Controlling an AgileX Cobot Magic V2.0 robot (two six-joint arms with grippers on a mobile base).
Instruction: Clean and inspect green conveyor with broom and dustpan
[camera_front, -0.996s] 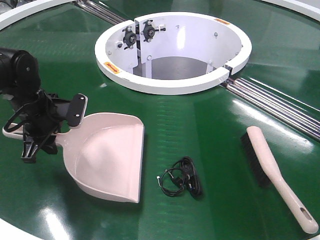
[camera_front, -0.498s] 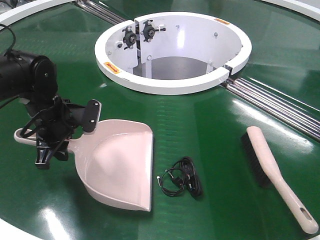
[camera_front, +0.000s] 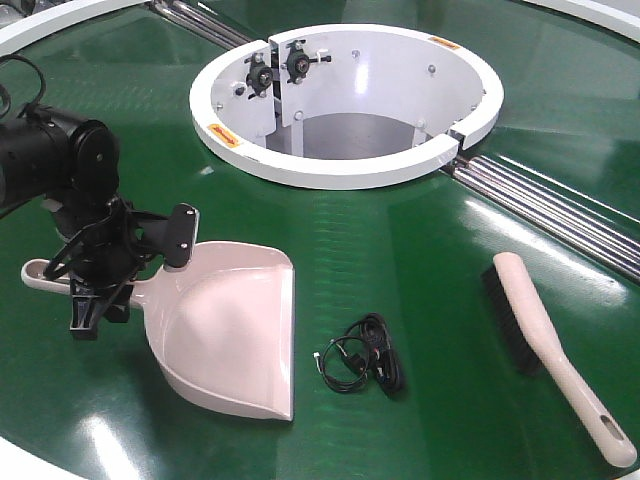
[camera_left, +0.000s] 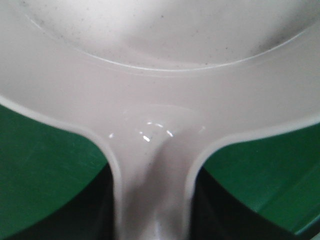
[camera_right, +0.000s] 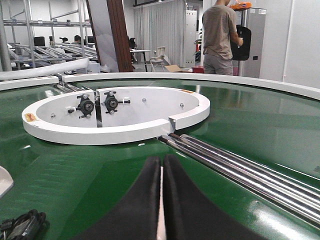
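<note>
**Dustpan gripped at the neck, broom not yet taken up**

Fingers (camera_front: 181, 233) of the left gripper (camera_front: 130, 275) are being pressed against either side of the dustpan (camera_front: 235, 320) where the handle joins the scoop. The wrist view is too close to show the contact plainly, so the grip is being judged as clenched rather than seen outright. The scoop is lying on the green conveyor (camera_front: 400, 240), low on the belt's left, with its mouth turned towards a tangle of black cable (camera_front: 365, 365) just beside it.

The right gripper (camera_right: 161, 162) is being kept pinched shut on nothing, above the belt.

The step in hand is judged to be the placing of the dustpan. Next, the broom (camera_front: 545, 345), lying well apart on the right with its bristles facing the cable, is to be grasped by the right gripper, which calls for its fingers to be opened first.

Counted: one dustpan, one broom, one cable tangle, one white ring opening (camera_front: 330, 172), and two runs of steel rollers (camera_front: 545, 205) leaving the ring.
</note>
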